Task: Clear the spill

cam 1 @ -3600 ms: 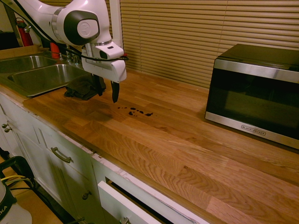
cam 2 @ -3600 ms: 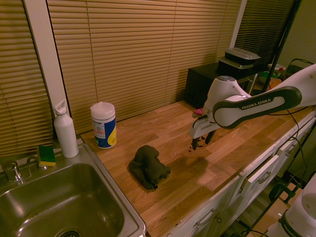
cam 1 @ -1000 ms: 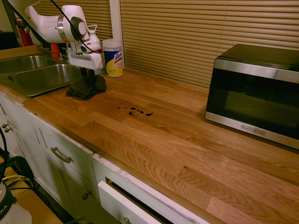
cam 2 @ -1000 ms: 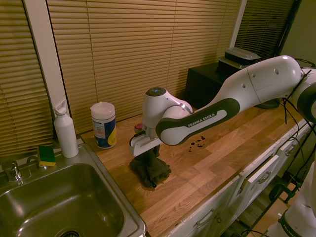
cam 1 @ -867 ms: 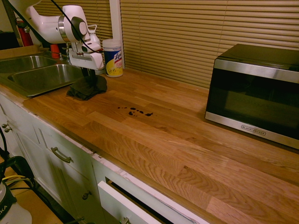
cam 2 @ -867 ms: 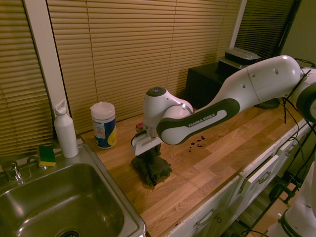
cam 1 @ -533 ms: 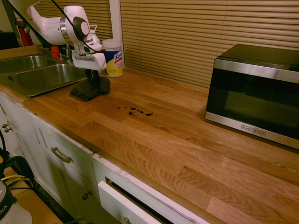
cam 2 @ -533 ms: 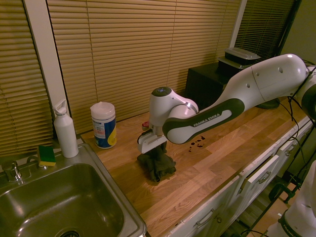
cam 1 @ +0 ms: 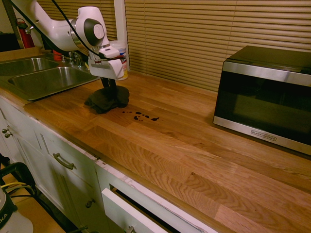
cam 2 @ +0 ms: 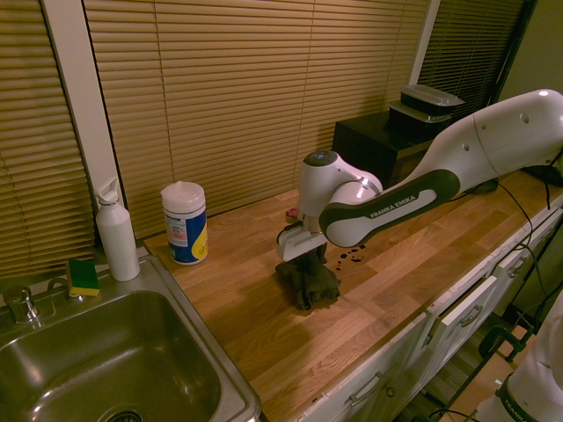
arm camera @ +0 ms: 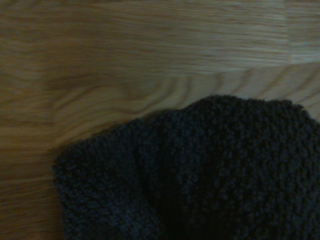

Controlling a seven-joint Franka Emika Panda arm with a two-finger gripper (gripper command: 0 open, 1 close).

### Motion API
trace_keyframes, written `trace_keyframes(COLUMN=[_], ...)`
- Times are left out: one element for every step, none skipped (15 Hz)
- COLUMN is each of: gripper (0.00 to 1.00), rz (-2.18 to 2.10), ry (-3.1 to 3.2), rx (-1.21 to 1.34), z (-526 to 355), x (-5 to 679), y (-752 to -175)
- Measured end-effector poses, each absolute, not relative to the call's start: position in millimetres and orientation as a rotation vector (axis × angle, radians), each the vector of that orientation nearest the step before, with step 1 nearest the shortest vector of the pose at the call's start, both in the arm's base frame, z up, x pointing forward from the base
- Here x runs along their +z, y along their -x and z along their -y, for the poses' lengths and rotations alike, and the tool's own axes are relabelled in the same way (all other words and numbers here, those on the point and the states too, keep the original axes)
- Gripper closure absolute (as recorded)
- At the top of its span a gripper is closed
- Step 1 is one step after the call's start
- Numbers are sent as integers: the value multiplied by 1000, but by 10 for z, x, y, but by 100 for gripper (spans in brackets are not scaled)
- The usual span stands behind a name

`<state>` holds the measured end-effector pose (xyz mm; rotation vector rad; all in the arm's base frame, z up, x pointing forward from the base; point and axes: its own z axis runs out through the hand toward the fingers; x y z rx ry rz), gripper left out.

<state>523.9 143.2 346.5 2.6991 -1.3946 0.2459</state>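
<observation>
The spill is a small cluster of dark drops on the wooden counter; in the second exterior view the spill shows just past the arm. A crumpled dark cloth rests on the counter a short way to the sink side of the drops. My gripper points straight down into the top of the cloth and is shut on it. From the other side the gripper pinches the cloth the same way. The wrist view shows the knitted cloth up close over wood grain.
A steel sink lies at the counter's left end, with a wipes canister, a white bottle and a sponge behind it. A black microwave stands on the right. Cabinet drawers run below the front edge.
The gripper has closed on the cloth and dragged it along the counter from beside the sink towards the spill. The spill looks unchanged.
</observation>
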Motion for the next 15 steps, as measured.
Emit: trace_keyframes(gripper=[100,100,100,100,100,100,100,100,100,100,100,100,100,100,100], rz=[1414,1433,1451,1472,1493,1510,1529,1551,1575,1603,1630,1655,1681,1706,1734], ry=[-2688,-2678,-2672,-2663,-2654,-2651,-2644,-2637,-2626,-2612,-2597,-2580,-2563,-2547,-2529], rx=[246,247,252,256,260,266,269,276,282,287,291,293,295,298,301], z=[-1315,-1212,-1116,-1020,-906,-798,-689,-593,-492,-379,-268,-150,-27,85,205], x=[3460,3454,3448,3442,3437,3425,3416,3412,3406,3402,3394,3390,3388,3384,3377], y=[-5246,-5258,-5263,-5263,-5259,-5258,-5255,-5242,-5230,-5216,-5211,-5214,-5216,-5213,-5206])
